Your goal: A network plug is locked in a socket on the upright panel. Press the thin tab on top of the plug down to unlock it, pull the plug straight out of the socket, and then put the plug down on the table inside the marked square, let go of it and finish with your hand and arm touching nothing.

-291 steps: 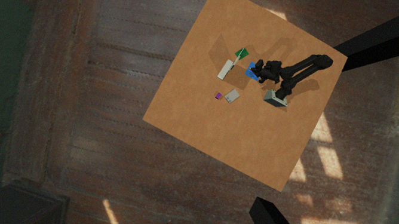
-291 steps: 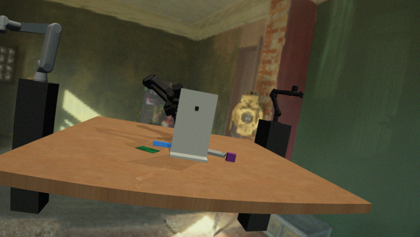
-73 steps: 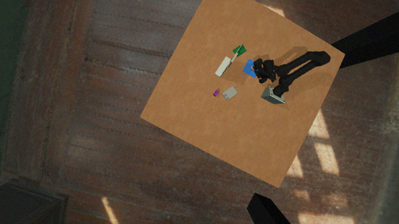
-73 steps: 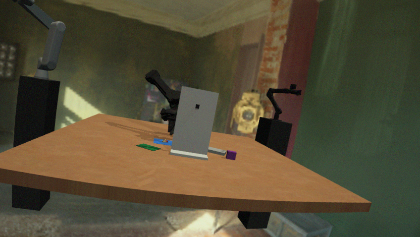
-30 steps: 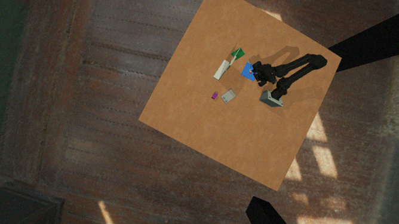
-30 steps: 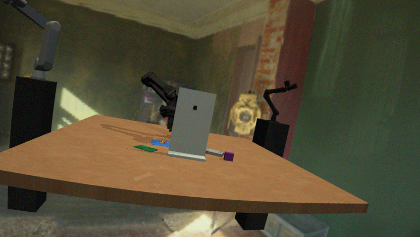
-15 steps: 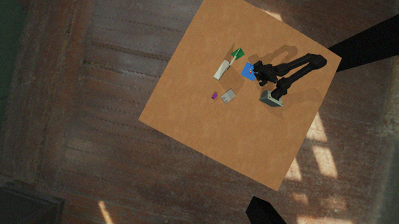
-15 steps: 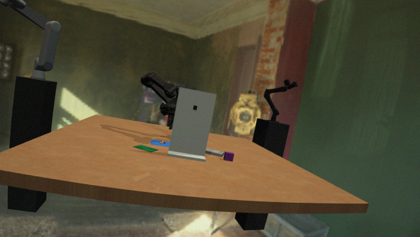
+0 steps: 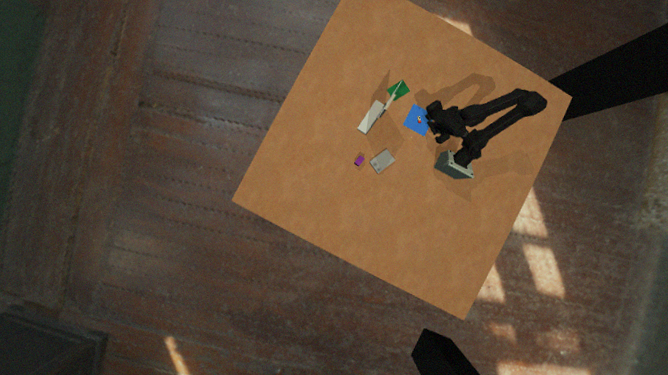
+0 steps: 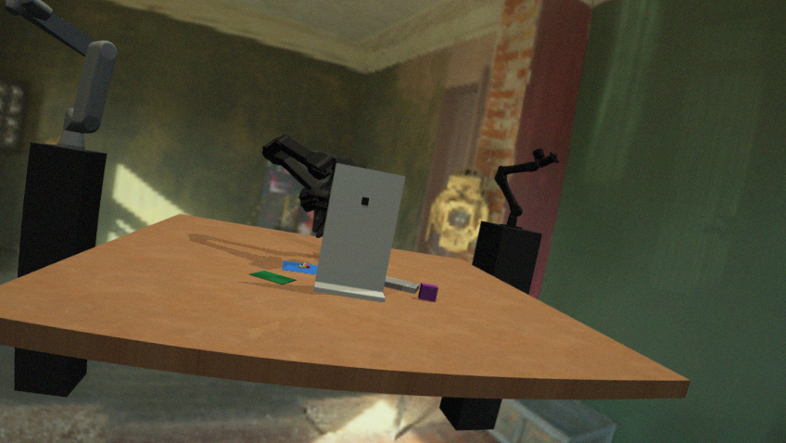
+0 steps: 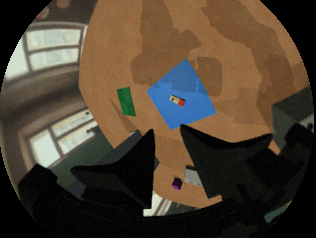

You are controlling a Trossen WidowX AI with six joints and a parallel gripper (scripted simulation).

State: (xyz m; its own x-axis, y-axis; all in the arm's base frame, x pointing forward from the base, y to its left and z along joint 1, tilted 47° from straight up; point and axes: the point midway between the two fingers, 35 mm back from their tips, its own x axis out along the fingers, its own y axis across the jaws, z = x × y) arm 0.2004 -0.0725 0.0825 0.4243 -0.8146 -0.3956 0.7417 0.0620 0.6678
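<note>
The small network plug [image 9: 419, 120] [image 10: 304, 266] [image 11: 177, 100], pale with a red end, lies on the flat blue square [image 9: 412, 126] [image 10: 291, 266] [image 11: 165, 110], well inside its edges. The upright grey panel [image 10: 362, 236] [image 9: 370, 116] stands beside the square on its pale base. A small dark square opening [image 10: 364, 201] shows high in the panel; its socket side is hidden in that view. My gripper [image 10: 319, 234] [image 11: 166, 130] is above the table, clear of the plug. Its two fingers stand partly apart with nothing between them, so it is open and empty.
A green flat patch [image 9: 402, 91] [image 10: 272, 277] [image 11: 126, 102] lies near the panel. A grey flat box [image 9: 382, 161] [image 10: 401, 284] [image 11: 192, 175] and a purple block [image 9: 359, 159] [image 10: 428, 292] [image 11: 177, 183] lie on the panel's other side.
</note>
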